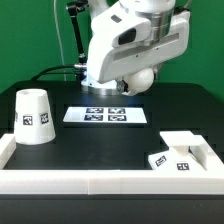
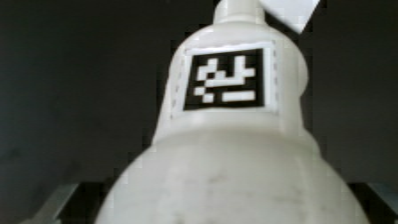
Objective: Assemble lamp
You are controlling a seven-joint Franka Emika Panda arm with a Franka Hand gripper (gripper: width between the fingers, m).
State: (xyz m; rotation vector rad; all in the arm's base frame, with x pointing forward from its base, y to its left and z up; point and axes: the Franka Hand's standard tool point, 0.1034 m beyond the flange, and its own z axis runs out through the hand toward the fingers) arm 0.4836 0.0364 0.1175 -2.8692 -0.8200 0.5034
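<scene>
My gripper (image 1: 140, 84) hangs above the back of the table and is shut on the round bulb (image 1: 145, 77). In the wrist view the bulb (image 2: 222, 150) fills the frame between the dark fingers (image 2: 59, 205), its tagged stem pointing away from the camera. The cup-like shade (image 1: 32, 116) stands mouth-down at the exterior view's left. The flat square base (image 1: 179, 157) lies at the exterior view's right, against the white wall's corner. Both are well apart from the gripper.
The marker board (image 1: 107, 115) lies flat on the black table under the arm. A low white wall (image 1: 90, 180) runs along the front edge and turns up both sides. A green backdrop stands behind.
</scene>
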